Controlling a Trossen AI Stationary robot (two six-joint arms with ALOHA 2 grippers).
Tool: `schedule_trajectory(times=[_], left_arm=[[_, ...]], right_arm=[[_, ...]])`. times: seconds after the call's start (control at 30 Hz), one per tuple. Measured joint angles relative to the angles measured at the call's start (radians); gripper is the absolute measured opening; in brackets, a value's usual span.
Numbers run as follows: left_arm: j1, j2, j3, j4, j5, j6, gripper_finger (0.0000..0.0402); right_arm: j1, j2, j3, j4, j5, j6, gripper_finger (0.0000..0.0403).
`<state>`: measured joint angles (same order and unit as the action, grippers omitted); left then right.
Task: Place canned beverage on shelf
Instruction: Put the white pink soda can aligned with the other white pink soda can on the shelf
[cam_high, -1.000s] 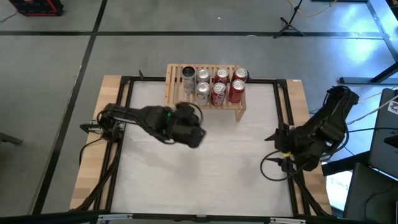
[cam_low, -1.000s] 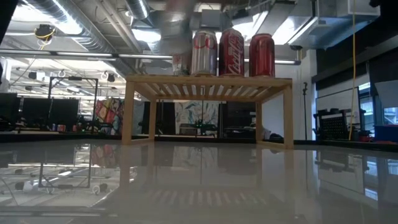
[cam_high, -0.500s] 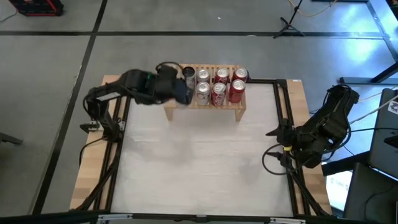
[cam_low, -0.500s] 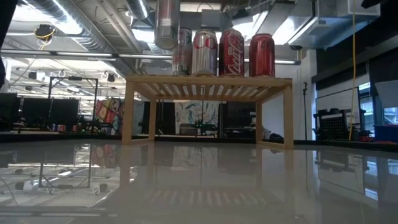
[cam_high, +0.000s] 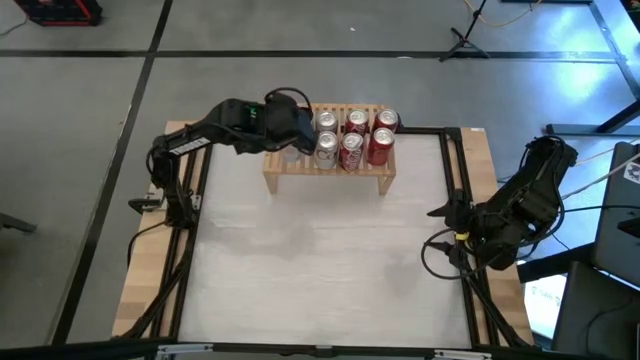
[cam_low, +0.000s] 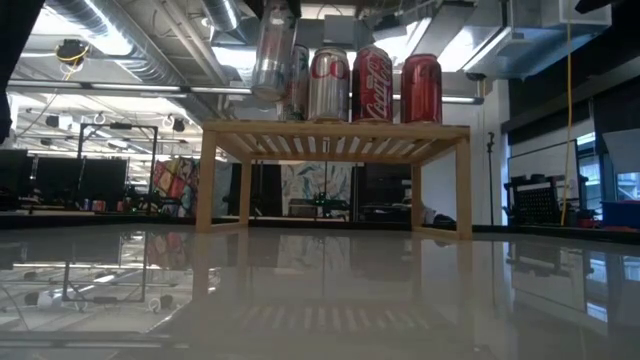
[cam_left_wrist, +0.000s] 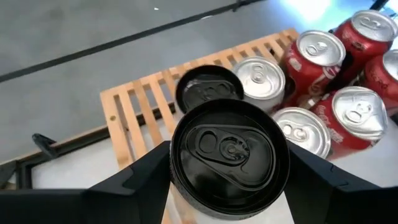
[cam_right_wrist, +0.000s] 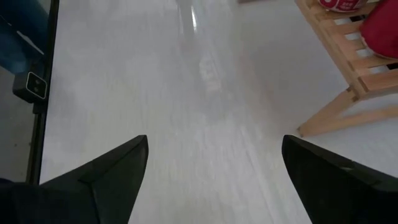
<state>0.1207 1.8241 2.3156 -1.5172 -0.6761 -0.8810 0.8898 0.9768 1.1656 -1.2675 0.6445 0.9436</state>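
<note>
My left gripper (cam_high: 292, 130) is shut on a silver can with a black top (cam_left_wrist: 229, 155). It holds the can over the left end of the light-wood shelf (cam_high: 300, 170) at the table's far edge. In the low view the can (cam_low: 270, 60) hangs a little above the slatted top (cam_low: 335, 130). Several silver and red cans (cam_high: 352, 138) stand upright on the shelf's middle and right. One black-topped can (cam_left_wrist: 209, 90) stands just beyond the held one. My right gripper (cam_high: 446, 215) is open and empty at the table's right edge, and it also shows in the right wrist view (cam_right_wrist: 214, 180). My left gripper pinches the can's round side wall just below its top rim (cam_left_wrist: 177, 177), one finger (cam_left_wrist: 140, 180) on each side. The fingers slant down from above and from the table's left. The can hangs clear of the shelf, top up and tilted a little.
The shelf's left slats (cam_left_wrist: 134, 115) are bare beside the standing cans. The white tabletop (cam_high: 320, 270) lies in front of the shelf, with a black frame around it. Cables hang by my right arm (cam_high: 510, 215).
My left gripper has carried the can from the table's middle left toward the far edge, to above the shelf's left end. It has risen a little, and the can has tipped slightly.
</note>
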Motion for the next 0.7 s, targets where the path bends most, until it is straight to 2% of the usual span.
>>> schedule_trajectory(times=[0.23,0.4,0.53,0.7], left_arm=[[-0.036,-0.012,-0.112,-0.019,-0.005,-0.003,0.0234],[-0.037,-0.106,-0.229,0.02,-0.022,-0.006,0.0234],[-0.032,-0.215,-0.357,0.143,-0.02,-0.007,0.0234],[-0.024,-0.336,-0.528,0.395,0.021,0.024,0.0234]], right_arm=[[0.0,0.0,0.0,0.0,0.0,0.002,0.0358],[0.0,0.0,0.0,0.0,0.0,0.002,0.0358],[0.0,0.0,0.0,-0.002,0.001,0.002,0.0358],[0.0,0.0,-0.001,-0.009,0.03,0.003,0.0358]])
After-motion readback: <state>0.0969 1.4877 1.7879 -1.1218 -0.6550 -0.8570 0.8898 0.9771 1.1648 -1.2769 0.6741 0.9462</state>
